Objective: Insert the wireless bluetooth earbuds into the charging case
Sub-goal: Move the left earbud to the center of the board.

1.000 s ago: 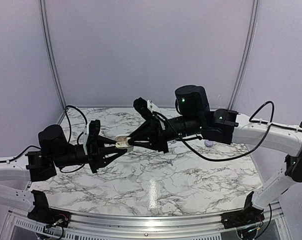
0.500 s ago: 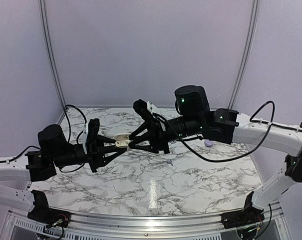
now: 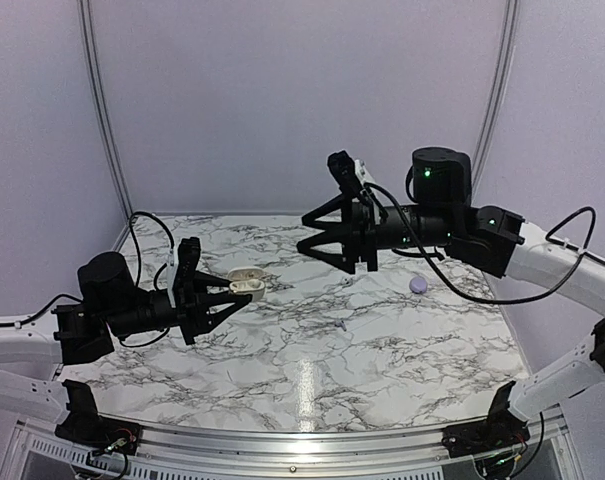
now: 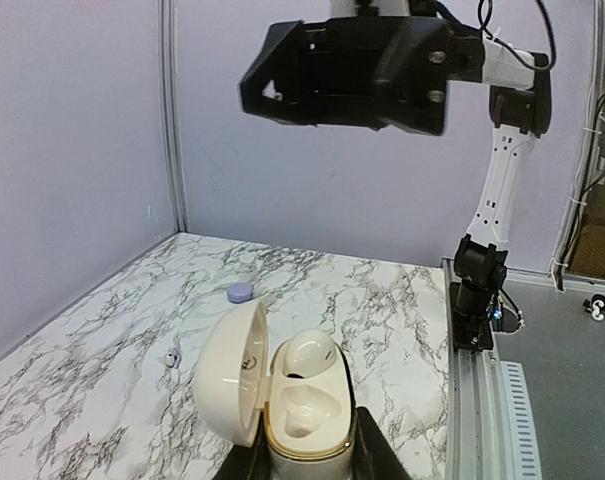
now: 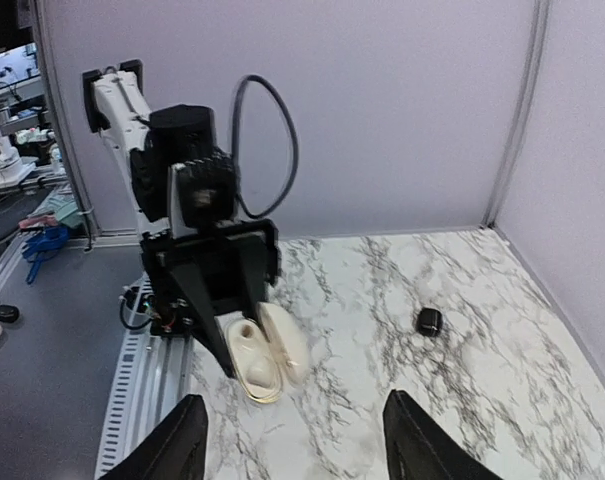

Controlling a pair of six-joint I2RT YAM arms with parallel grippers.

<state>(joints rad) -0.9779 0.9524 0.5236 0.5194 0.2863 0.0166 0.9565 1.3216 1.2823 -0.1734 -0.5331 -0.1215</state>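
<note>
My left gripper [image 3: 244, 290] is shut on the base of a cream charging case [image 4: 307, 400] and holds it above the table with its lid open. One cream earbud [image 4: 310, 352] sits in the far socket, and the near socket [image 4: 307, 410] is empty. The case also shows in the right wrist view [image 5: 257, 360]. My right gripper [image 3: 304, 235] is open and empty, raised above the table to the right of the case, with both fingers [image 5: 187, 440] apart. A tiny white earbud [image 4: 172, 356] lies on the marble [image 3: 348, 283].
A small lilac rounded piece [image 3: 417, 285] lies on the table at the right, also in the left wrist view [image 4: 240, 292]. A small black rounded piece [image 5: 429, 321] lies on the marble. A metal rail [image 3: 302, 440] runs along the near edge.
My right gripper has pulled away from the case, up and to the right, and now hangs clear of it. My left gripper and the case have stayed in place.
</note>
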